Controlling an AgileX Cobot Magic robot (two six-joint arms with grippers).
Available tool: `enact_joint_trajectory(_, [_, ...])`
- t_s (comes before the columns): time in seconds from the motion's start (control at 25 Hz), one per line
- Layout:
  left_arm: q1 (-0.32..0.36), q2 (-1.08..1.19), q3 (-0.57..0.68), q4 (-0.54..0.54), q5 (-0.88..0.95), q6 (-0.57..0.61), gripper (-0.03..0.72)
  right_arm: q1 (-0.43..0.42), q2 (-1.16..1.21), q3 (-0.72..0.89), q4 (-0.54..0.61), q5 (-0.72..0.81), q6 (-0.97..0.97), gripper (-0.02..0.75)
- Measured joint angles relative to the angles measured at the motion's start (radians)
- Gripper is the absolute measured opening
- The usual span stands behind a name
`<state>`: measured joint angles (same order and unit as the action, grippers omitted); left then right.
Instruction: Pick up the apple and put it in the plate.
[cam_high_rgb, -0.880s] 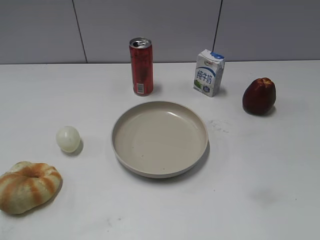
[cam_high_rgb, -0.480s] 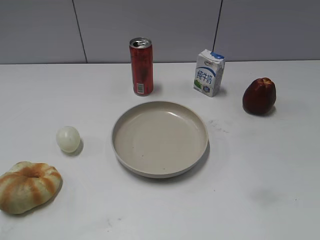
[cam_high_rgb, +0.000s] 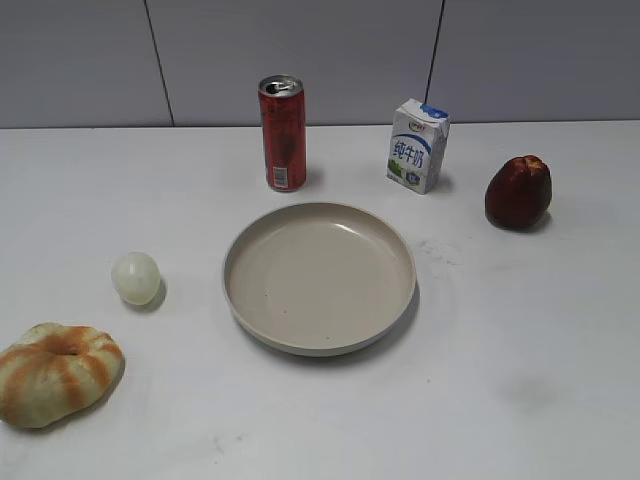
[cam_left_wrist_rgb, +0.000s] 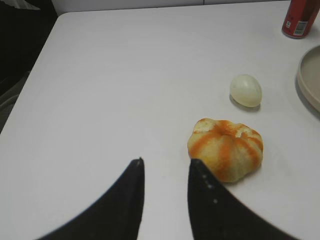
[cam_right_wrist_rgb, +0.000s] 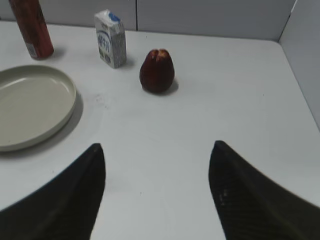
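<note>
We see apple (cam_high_rgb: 518, 192) upright on table (cam_high_rgb: 520, 380), far right, well apart from plate (cam_high_rgb: 320, 277) at centre. Right pincer (cam_right_wrist_rgb: 156, 190) jaws wide apart, empty, short of apple. Left pincer (cam_left_wrist_rgb: 165, 170) jaws slightly apart, empty, near bread (cam_left_wrist_rgb: 226, 149). Risk we judge: tapered apple tips or rolls if jaws close off-centre; milk carton (cam_high_rgb: 417, 145) just left could get knocked.

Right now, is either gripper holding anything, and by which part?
Nothing is held. Both grippers are empty: left gripper, right gripper. The apple sits untouched.
</note>
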<state>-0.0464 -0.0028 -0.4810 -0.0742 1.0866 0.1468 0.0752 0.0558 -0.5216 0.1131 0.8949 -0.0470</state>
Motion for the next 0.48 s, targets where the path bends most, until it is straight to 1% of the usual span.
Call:
enact_joint_trajectory(0.24, [0.0,0.0,0.0,0.0,0.0,0.0,0.236,0.0,0.255,-0.014,0.002,-0.247,0.003,0.498])
enact_joint_trajectory(0.32, [0.0,0.0,0.0,0.0,0.0,0.0,0.236,0.0,0.365,-0.038,0.008,-0.302,0.016,0.537])
enact_joint_trajectory(0.36, [0.0,0.0,0.0,0.0,0.0,0.0,0.236,0.0,0.429,-0.057,0.009,-0.317,0.026,0.568])
enact_joint_trajectory(0.44, [0.0,0.0,0.0,0.0,0.0,0.0,0.236,0.0,0.553,-0.105,0.011,-0.338,0.037,0.624])
enact_joint_trajectory(0.48, [0.0,0.0,0.0,0.0,0.0,0.0,0.236,0.0,0.624,-0.136,0.011,-0.34,0.039,0.637])
